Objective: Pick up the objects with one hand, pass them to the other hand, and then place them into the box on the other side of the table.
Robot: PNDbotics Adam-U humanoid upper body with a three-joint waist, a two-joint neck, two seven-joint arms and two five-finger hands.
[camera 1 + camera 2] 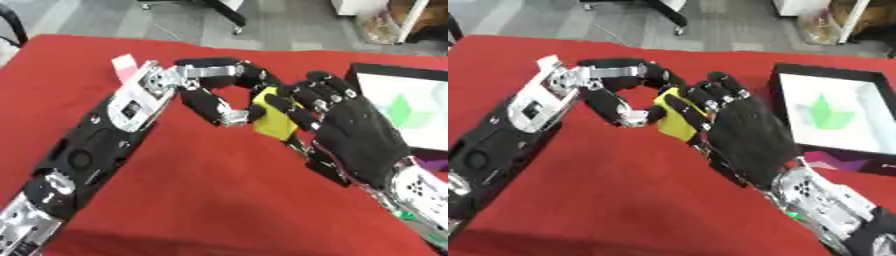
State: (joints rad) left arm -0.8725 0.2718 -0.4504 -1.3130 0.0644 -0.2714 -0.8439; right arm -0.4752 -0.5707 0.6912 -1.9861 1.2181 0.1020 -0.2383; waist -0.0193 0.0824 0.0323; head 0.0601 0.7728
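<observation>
- Hands meet above the middle of the red worktop (219, 200), the left hand (206, 82) coming in from the left side and the right hand (741, 132) from the lower right
- Between them sits a yellow object (276, 120), a small flat-sided block, raised off the cloth
- Left hand is curled, its fingers (236, 70) arching over the top of the yellow object and its thumb (210, 107) hooking in from below, so that the block is pinched at the side nearest that hand
- Right hand has its back to the camera, its fingers (702, 102) bent round the other side of the yellow object and touching it; whether its thumb is also on the block is hidden
- Beyond the right hand, on its outer side, lies the box (785, 87), dark-walled with a white floor bearing a green shape
- Behind the left hand's wrist a small pink and white thing (127, 67) shows
</observation>
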